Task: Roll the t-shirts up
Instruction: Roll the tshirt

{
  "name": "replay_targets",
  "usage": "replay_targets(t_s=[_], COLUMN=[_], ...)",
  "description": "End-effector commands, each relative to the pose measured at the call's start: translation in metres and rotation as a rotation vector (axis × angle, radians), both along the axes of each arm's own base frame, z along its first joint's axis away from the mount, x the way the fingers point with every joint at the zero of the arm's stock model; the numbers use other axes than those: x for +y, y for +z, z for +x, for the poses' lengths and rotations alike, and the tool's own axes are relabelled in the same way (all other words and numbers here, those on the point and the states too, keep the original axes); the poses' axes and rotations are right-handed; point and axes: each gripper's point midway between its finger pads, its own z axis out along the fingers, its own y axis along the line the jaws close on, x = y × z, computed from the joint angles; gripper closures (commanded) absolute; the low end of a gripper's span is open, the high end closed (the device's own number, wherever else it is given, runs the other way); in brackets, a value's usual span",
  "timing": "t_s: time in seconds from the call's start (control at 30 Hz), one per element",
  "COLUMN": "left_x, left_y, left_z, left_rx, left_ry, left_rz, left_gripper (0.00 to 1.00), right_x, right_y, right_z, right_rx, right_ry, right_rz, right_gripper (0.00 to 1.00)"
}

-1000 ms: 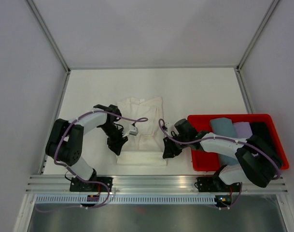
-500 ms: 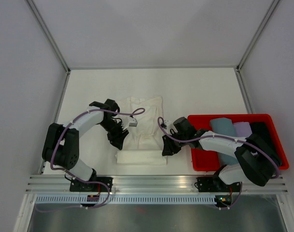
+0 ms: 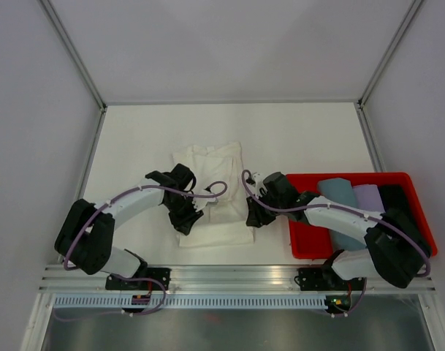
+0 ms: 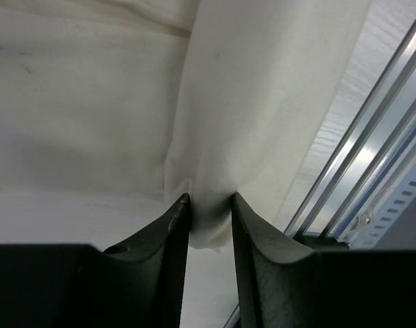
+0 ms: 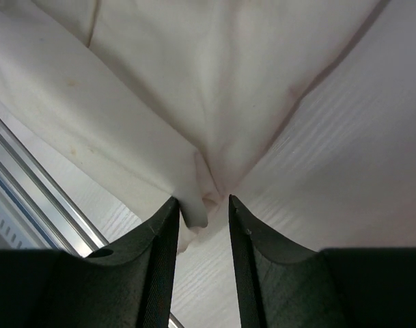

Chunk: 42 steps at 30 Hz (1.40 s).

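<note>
The cream t-shirt [image 3: 211, 164] lies flat on the white table between my arms, with its near end rolled up. My left gripper [image 3: 187, 221] sits at the roll's left end. In the left wrist view that gripper [image 4: 210, 205] is shut on a bunched fold of the cream t-shirt [image 4: 262, 102]. My right gripper [image 3: 251, 217] is at the roll's right end. In the right wrist view it [image 5: 202, 205] stands open, with a corner of the cloth [image 5: 194, 82] lying loose against one finger. More t-shirts sit rolled in the bin: grey-blue [image 3: 337, 196], lilac [image 3: 367, 196] and black [image 3: 394, 196].
The red plastic bin [image 3: 302, 245] stands at the right, close to my right arm. An aluminium rail [image 3: 229, 276] runs along the table's near edge, just in front of the roll, and shows in the left wrist view [image 4: 358, 178]. Grey walls enclose the table.
My left gripper stayed at the roll's left end and closed slightly further. My right gripper shifted slightly away from the rail and its jaws widened.
</note>
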Motion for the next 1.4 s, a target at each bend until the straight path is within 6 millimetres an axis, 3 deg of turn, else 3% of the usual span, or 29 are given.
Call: replay_targets(t_s=[0.0,0.17,0.2,0.23,0.27,0.33,0.37,0.4,0.53,0.67,0.83,1.07,1.17,1.27,1.37], left_x=[0.001,-0.006,-0.006,-0.006,-0.005,-0.004,-0.003,-0.001,0.004,0.001,0.000,0.019,0.022,0.025,0.027], left_y=[-0.012,-0.015,-0.016,-0.017,-0.019,-0.022,-0.023,-0.024,-0.019,-0.004,0.000,-0.006,-0.007,-0.006,-0.002], left_z=[0.016,0.019,0.018,0.019,0.019,0.020,0.020,0.021,0.026,0.024,0.016,0.004,0.007,0.014,0.022], left_rx=[-0.021,0.005,0.012,0.009,0.014,0.015,0.018,0.014,-0.014,-0.046,-0.017,-0.018,-0.028,-0.040,-0.072], left_ry=[0.095,0.100,0.101,0.103,0.103,0.111,0.110,0.114,0.111,0.079,0.080,0.046,0.049,0.062,0.059], left_rz=[0.019,-0.012,-0.008,-0.009,-0.005,0.000,0.002,0.005,-0.012,-0.060,-0.071,-0.028,-0.013,0.000,0.008], left_gripper=[0.64,0.65,0.65,0.65,0.66,0.66,0.66,0.66,0.67,0.64,0.64,0.64,0.64,0.64,0.64], right_x=[0.004,-0.004,-0.002,-0.001,0.003,0.009,0.019,0.021,0.017,-0.002,0.020,0.029,0.025,0.027,0.027], right_y=[0.049,0.088,0.094,0.099,0.105,0.109,0.110,0.109,0.083,0.030,0.029,0.004,-0.005,-0.010,-0.019], right_z=[0.024,0.017,0.014,0.015,0.009,0.003,-0.016,-0.020,-0.037,-0.041,-0.022,-0.039,-0.035,-0.033,-0.033], right_rx=[-0.157,-0.343,-0.363,-0.395,-0.436,-0.591,-0.661,-0.777,-0.893,-0.833,-0.928,-0.912,-0.895,-0.873,-0.838], right_ry=[-0.038,0.050,0.085,0.095,0.138,0.288,0.393,0.520,0.747,0.858,0.818,0.924,0.904,0.885,0.876], right_rz=[0.061,0.127,0.149,0.155,0.167,0.136,0.132,0.086,-0.067,-0.235,-0.285,-0.360,-0.409,-0.426,-0.448], right_gripper=[0.59,0.52,0.49,0.38,0.36,0.35,0.34,0.33,0.31,0.30,0.27,0.27,0.28,0.30,0.42])
